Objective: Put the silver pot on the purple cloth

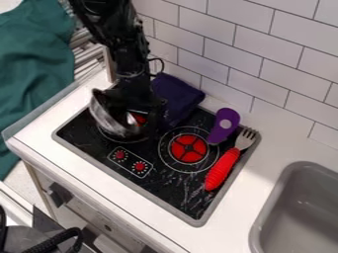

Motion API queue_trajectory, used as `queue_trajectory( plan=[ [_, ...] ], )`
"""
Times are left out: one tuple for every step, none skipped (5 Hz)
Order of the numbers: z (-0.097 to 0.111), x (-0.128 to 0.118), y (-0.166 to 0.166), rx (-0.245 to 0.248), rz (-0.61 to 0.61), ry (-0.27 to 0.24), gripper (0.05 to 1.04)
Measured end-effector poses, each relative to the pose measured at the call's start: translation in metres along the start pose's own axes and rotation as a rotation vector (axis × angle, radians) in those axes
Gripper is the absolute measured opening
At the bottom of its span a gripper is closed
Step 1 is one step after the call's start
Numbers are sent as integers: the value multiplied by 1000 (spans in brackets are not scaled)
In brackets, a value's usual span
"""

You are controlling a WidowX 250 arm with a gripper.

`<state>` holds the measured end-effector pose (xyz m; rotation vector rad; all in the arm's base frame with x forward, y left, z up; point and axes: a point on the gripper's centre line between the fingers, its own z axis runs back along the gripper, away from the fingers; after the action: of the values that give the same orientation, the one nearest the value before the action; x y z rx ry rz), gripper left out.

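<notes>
Think of a clock on the stove [166, 182]. The gripper [135, 106] is at 11, right by the pot [105, 118]. I can't tell how far open it is, or if it has hold of the pot. The pot is at 10, over the left ring. The purple cloth [177, 96] is at 12. The purple spoon [223, 126] is at 2, near the red fork [222, 169].

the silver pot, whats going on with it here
A black robot arm has its gripper right at the silver pot, over the left side of the toy stove. Whether it has hold of the pot, I can't tell. The purple cloth lies at the back of the stove, and the pot is not on it yet.
</notes>
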<state>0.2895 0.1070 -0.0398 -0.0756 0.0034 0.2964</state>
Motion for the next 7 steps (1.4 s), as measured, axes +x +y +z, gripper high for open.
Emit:
queue_trajectory(
  plan=[
    [-1, 0, 2, 10, -9, -9, 666],
    [0, -5, 2, 25, -20, -5, 370],
    [4, -11, -2, 39, -28, -5, 161],
    [16, -12, -4, 53, -31, -26, 62],
    [27, -14, -11, 73, -54, -53, 67],
    [29, -16, -17, 68, -63, -69, 207],
    [29, -14, -19, 58, -73, -82, 458]
  ],
)
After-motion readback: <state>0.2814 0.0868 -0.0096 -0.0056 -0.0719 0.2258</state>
